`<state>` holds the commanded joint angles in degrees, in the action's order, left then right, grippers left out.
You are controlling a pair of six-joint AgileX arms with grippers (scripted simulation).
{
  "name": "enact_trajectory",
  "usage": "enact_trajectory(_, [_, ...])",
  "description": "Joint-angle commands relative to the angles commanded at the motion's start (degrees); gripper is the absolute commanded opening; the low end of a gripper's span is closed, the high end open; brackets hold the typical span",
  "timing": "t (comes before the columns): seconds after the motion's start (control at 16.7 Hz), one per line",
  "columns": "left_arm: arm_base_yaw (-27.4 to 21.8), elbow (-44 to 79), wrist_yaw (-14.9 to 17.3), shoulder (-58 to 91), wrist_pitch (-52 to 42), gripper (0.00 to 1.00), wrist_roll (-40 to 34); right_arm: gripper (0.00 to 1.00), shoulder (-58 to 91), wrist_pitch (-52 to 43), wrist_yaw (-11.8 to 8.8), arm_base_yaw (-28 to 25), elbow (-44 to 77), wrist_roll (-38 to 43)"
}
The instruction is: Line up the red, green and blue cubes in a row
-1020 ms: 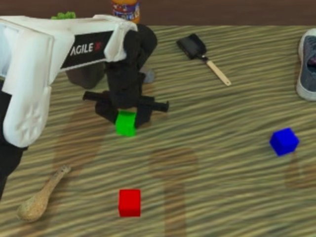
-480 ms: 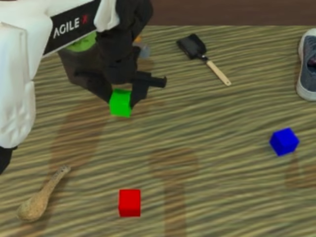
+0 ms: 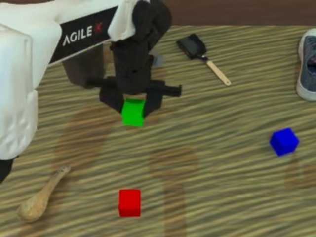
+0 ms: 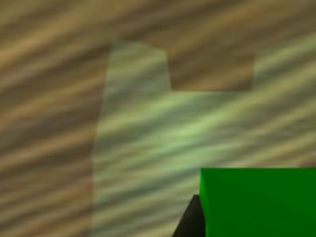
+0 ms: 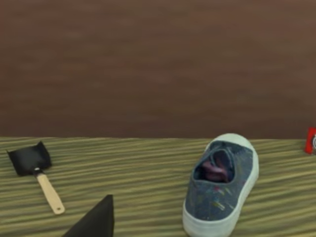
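Green cube (image 3: 133, 112) was pinched in the left end effector (image 3: 132, 104), raised above the bench (image 3: 222, 128) centre-left; transport step in hand; next, setting it beside the red cube (image 3: 129, 202); blue cube (image 3: 284, 141) lay well apart.

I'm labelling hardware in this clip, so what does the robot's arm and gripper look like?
In the top view the left arm has bulky white shells with a black band lettered AGILE in white with a red X. Its wrist and the left gripper are matte black, with a flat crossbar. No cables show. The right arm is out of that view.
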<state>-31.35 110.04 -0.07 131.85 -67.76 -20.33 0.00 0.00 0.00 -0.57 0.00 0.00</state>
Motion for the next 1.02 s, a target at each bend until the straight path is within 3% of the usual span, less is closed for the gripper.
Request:
enact_trajectory(0.48, [-17.03,-20.36,-0.29,-14.55,5.30,0.00,-27.35,1.00,0.00,0.00,0.00,0.00,0.00,0.00])
enact_trajectory(0.66, [-19.67,-23.41,-0.36,-17.18,6.38,0.00,-30.50,1.00,0.00,0.00,0.00,0.00,0.00,0.00])
enact_trajectory(1.02, [-19.46,-24.08,-0.37,-16.65,7.21,0.00,-30.25,1.00,0.00,0.00,0.00,0.00,0.00,0.00])
